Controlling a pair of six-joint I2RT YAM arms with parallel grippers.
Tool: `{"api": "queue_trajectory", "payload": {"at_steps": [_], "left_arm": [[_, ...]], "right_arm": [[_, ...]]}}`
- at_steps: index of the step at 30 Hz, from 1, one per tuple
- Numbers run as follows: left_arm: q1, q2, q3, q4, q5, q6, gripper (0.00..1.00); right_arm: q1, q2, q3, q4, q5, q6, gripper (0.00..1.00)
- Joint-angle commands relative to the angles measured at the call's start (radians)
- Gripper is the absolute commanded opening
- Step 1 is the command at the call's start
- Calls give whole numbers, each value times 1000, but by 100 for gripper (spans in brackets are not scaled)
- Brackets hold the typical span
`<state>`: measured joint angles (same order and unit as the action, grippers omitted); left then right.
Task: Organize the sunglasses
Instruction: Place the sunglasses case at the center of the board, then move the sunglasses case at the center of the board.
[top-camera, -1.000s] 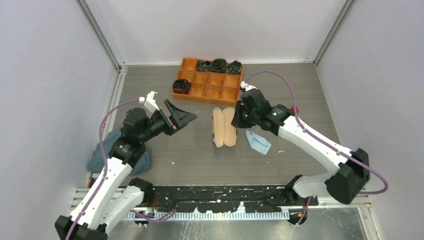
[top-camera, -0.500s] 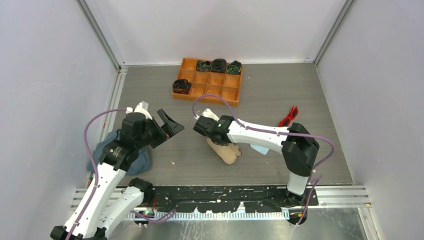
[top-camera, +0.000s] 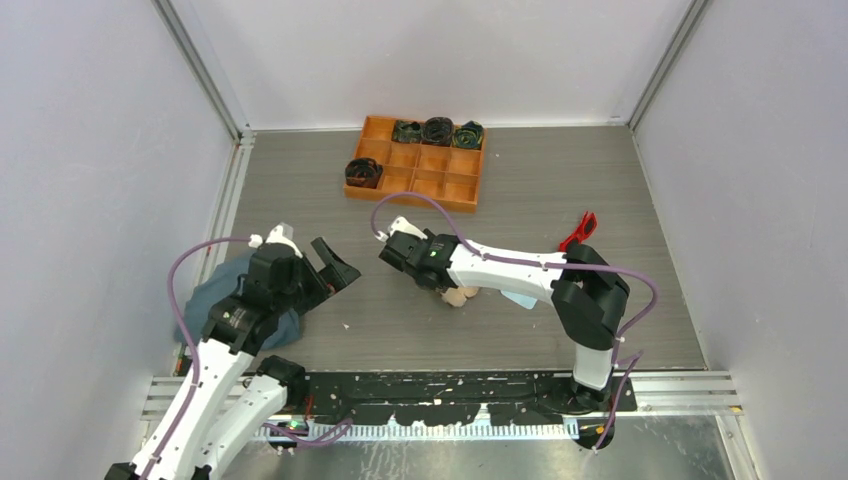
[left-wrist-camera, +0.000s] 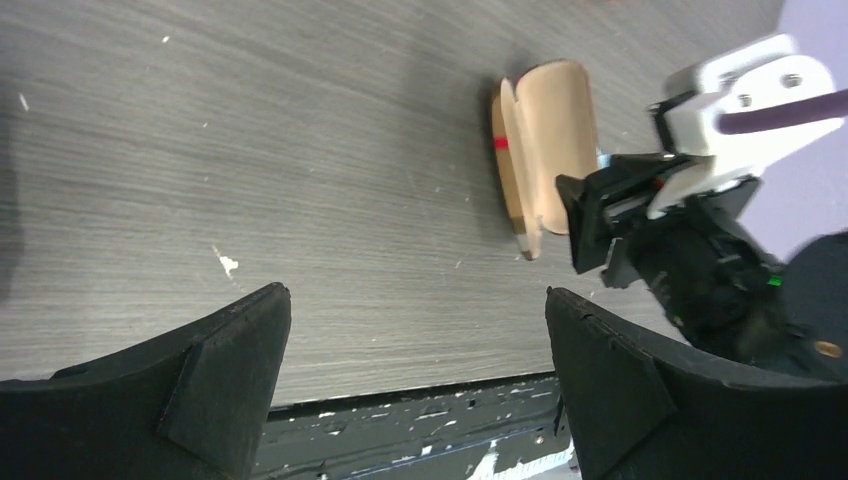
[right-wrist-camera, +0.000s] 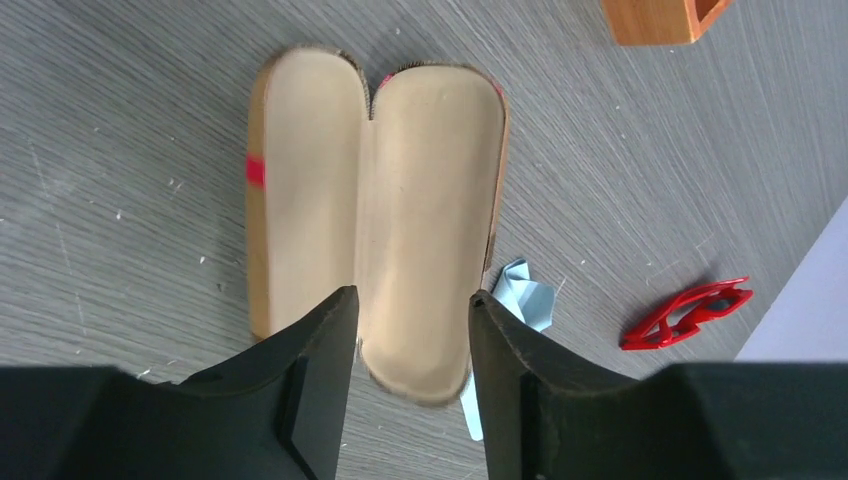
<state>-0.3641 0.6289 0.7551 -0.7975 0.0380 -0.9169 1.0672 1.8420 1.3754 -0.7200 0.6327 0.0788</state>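
so the right gripper (right-wrist-camera: 412, 300) hangs half-open over the open case (right-wrist-camera: 420, 180), left gripper (left-wrist-camera: 415, 300) is spread wide, sunglasses (right-wrist-camera: 685, 312) lie well off to the side

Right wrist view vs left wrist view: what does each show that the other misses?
Only right wrist: the small red plastic-framed sunglasses, lying to the right of the open tan-lined oblong glasses case in that view, and a corner of the orange compartment tray. Only left wrist: the right gripper seen from outside, at the case's end, and the black rail along the table's near edge. Both: that case, lying open on the grey wood-grain table.
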Motion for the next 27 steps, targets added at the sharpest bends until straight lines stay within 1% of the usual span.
{"api": "queue_trajectory", "payload": {"at_steps": [1,4,13,17,18,20,23,25,27], "left_arm": [[5,5,-33,32,14,-18,99],[5,16,-40,46,33,-19,99],[5,51,-52,78,89,-9,99],[5,87,-63,131,172,9,99],[5,106,-68,152,221,14,99],[5,139,-70,179,269,21,99],[5,174,-65,179,284,37,100],[4,186,-62,184,281,47,100],[1,205,-52,184,274,60,100]], "right_arm": [[1,-35,13,28,-18,30,52],[1,-46,8,21,-17,39,54],[-3,-121,10,-16,5,76,55],[-18,-196,-17,-28,10,110,55],[-26,-224,-36,-26,10,126,55],[-45,-313,-106,7,4,158,55],[-133,-490,-239,62,-81,232,59],[-267,-613,-320,75,-177,304,61],[-381,-686,-382,68,-230,370,63]]}}
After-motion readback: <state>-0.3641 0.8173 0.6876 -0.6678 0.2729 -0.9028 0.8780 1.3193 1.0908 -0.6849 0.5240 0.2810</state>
